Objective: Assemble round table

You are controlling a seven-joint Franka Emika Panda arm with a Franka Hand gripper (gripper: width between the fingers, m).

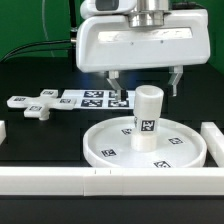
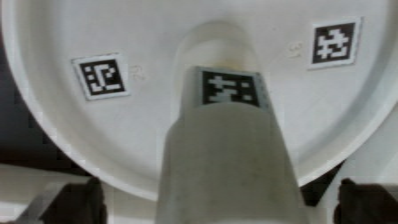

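Observation:
The large round rimmed disc lies flat on the black table near the front. The short cylindrical leg stands upright on its centre, with a square tag on its side. My gripper hangs just above the leg's top. It is open, with one finger on each side of the leg and neither touching it. In the wrist view the leg rises from the disc between my dark fingertips, with a gap on each side. The small cross-shaped foot lies on the table at the exterior view's left.
The marker board lies flat behind the disc. A long white bar runs along the front edge. Another bar stands at the exterior view's right, and a short white piece at its left.

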